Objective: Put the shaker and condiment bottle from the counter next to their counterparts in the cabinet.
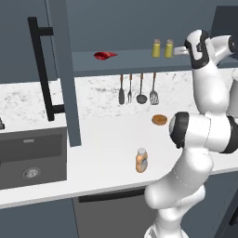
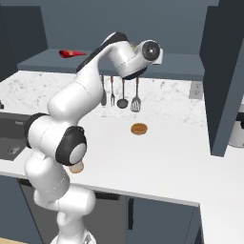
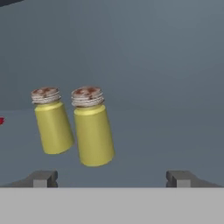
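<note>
Two alike yellow-green shakers with grey caps stand side by side on the shelf of the dark cabinet [image 1: 130,61]. The shaker [image 1: 169,48] [image 3: 92,127] on the right is closer to my gripper than its twin [image 1: 156,48] [image 3: 52,120]. My gripper [image 1: 179,51] [image 3: 111,179] is open just short of them, holding nothing, its fingertips [image 3: 41,178] wide apart. The red flattish bottle [image 1: 105,55] [image 2: 71,53] lies further left on the shelf. The orange condiment bottle [image 1: 142,160] stands upright on the white counter [image 1: 107,139], and its bottom edge [image 2: 76,167] peeks from behind my arm.
The cabinet door [image 1: 62,69] with its black bar handle [image 1: 44,69] stands open on the left. Kitchen utensils [image 1: 139,90] hang on the backsplash. A round brown bun [image 1: 159,120] [image 2: 139,128] lies on the counter. The dark sink [image 1: 30,160] is at the left.
</note>
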Available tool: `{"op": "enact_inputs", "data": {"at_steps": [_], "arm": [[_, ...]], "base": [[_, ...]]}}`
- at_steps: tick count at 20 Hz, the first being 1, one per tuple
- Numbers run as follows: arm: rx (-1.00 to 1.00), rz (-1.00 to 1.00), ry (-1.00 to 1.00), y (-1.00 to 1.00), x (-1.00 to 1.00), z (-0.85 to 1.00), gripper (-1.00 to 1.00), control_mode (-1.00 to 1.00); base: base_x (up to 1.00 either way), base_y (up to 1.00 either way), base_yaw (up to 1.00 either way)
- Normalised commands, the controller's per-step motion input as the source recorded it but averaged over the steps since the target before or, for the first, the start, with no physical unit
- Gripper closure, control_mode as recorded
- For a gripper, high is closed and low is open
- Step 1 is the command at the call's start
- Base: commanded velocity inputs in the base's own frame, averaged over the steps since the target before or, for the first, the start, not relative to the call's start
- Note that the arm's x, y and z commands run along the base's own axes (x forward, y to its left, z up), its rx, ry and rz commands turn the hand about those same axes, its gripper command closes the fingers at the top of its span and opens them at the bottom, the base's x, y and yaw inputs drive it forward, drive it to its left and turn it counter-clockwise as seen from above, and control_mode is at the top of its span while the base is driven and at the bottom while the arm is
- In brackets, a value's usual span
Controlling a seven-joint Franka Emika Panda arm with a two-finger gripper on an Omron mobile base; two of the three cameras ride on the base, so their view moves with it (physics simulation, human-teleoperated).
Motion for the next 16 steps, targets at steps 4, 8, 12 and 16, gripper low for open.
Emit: {"op": "enact_inputs", "data": {"at_steps": [4, 8, 12, 16], "arm": [[0.0, 0.0, 0.0, 0.07, -0.77, 0.0, -1.0, -1.0], [0.0, 0.0, 0.0, 0.22, -0.82, 0.0, -1.0, -1.0], [0.0, 0.0, 0.0, 0.3, -0.79, 0.0, -1.0, -1.0], [0.0, 0.0, 0.0, 0.28, -0.79, 0.0, -1.0, -1.0]], "base": [[0.0, 0.0, 0.0], [0.0, 0.0, 0.0], [0.0, 0.0, 0.0], [0.0, 0.0, 0.0]]}}
